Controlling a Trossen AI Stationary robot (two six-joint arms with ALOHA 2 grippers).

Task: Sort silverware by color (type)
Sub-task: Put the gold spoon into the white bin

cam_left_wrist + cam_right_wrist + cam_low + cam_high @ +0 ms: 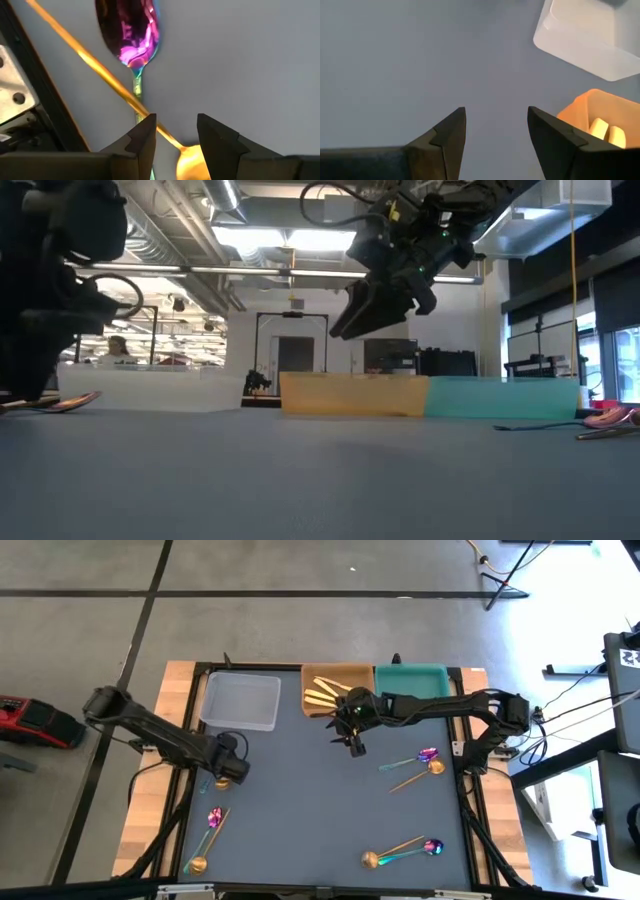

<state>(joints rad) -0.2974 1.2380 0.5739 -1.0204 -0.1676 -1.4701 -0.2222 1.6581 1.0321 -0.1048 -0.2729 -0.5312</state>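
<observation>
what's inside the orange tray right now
The orange tray holds several pale gold knives, fanned at its left side. Its front right corner is covered by the right gripper, so anything there is hidden.

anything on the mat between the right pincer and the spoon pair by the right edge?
Nothing. In the high view the stretch from the right pincer to the purple spoon and copper spoon is bare grey mat.
</observation>
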